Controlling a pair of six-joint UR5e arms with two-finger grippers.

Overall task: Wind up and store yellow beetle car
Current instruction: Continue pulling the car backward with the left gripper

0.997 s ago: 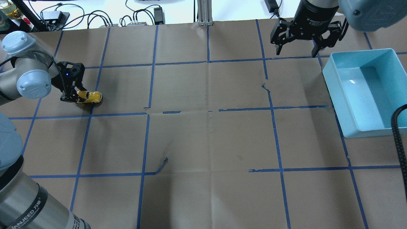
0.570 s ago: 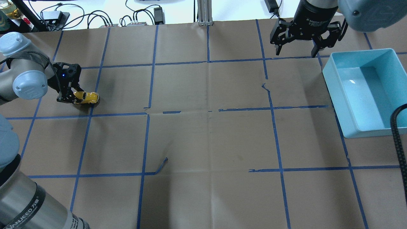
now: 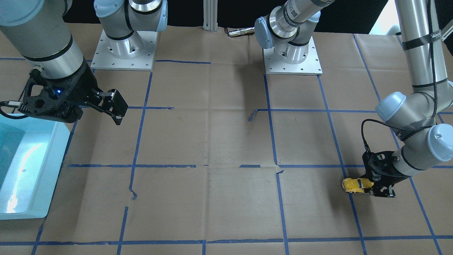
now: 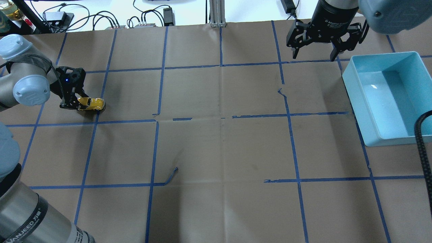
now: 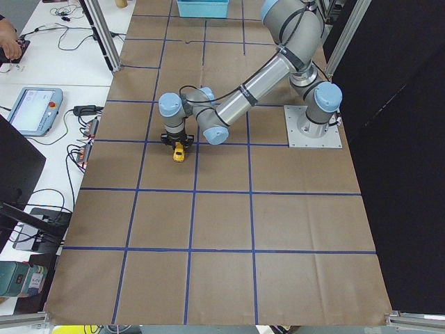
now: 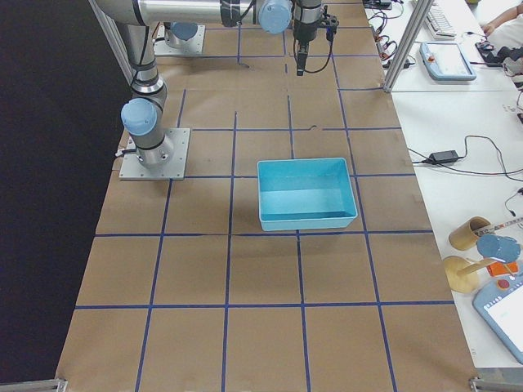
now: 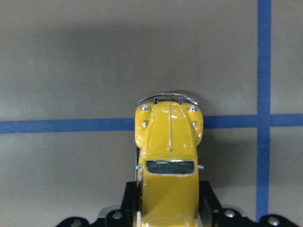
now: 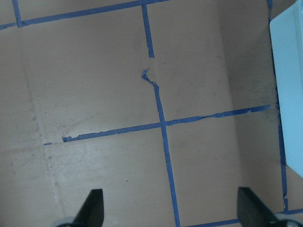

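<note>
Over on the left side of the table, the yellow beetle car (image 4: 91,103) is sitting across a blue tape line (image 7: 66,126), its rear clamped in my left gripper (image 4: 80,104). It's sitting slightly further back toward the arm than a second ago, so I'm reading this as the pull-back wind-up under way. My right gripper (image 4: 314,54) is hanging spread wide and holding nothing, beside the blue bin (image 4: 358,94). The body is hiding the wheels and the wrist view is cropping the fingers, so I'm not confirming the wheels are rolling.

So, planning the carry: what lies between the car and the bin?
Nothing but bare paper with blue tape lines, as the overhead view shows, from the car to the bin.
</note>
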